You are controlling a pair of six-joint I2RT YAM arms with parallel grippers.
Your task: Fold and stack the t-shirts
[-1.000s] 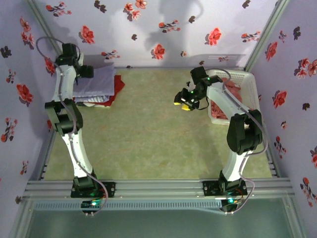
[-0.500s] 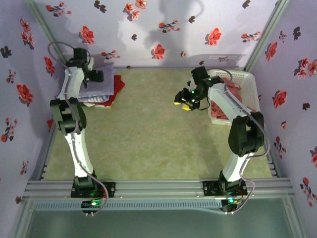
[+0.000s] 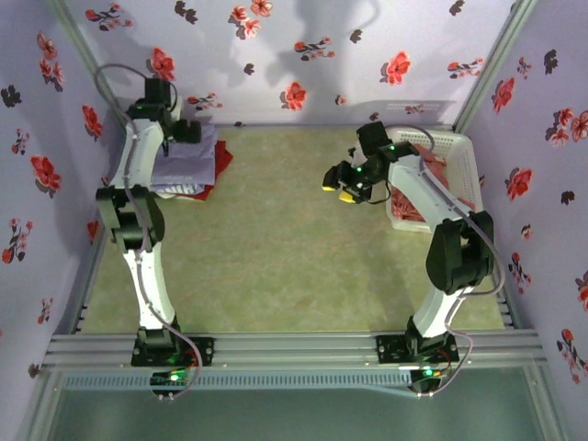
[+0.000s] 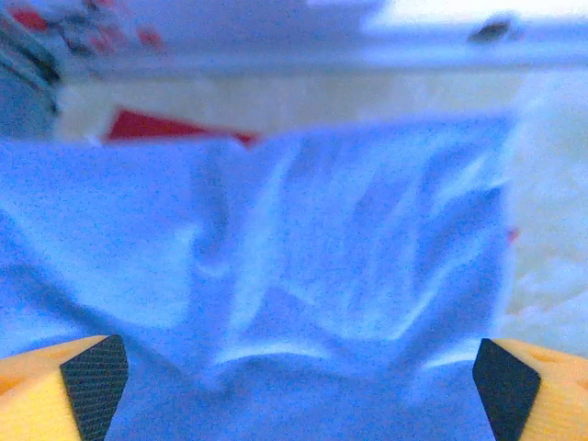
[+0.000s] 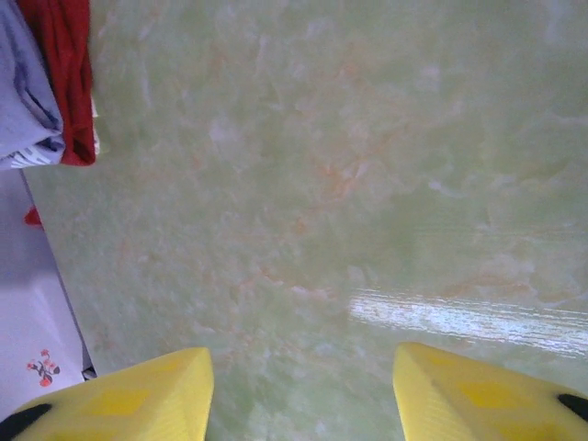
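Some shirts lie in a pile at the far left of the table (image 3: pixel 276 266). On top is the purple shirt (image 3: pixel 179 170), soft and a bit wrinkled. Under it is the red shirt (image 3: pixel 221 158), and its edge sticks out on the right side of the pile. A bit of white peeks out at the near side of the pile, but I cannot tell what it is.

More cloth sits in the white basket (image 3: pixel 439 140) at the far right. It looks like pink-red shirts (image 3: pixel 404 204), all bunched up.

The left gripper (image 3: pixel 188 130) hangs over the far part of the pile, near the back wall (image 3: pixel 276 55). In the left wrist view, the purple shirt (image 4: pixel 303 276) is under the left gripper (image 4: pixel 299 372), and the red shirt (image 4: pixel 156 127) shows past it. Its fingers (image 4: pixel 55 395) are spread wide and hold nothing.

The right gripper (image 3: pixel 337 188) hangs over the bare table just left of the basket. In the right wrist view its fingers (image 5: pixel 129 395) stand apart. Between them you see the green table (image 5: pixel 322 184). It holds nothing. The pile shows far off in the corner of that view.
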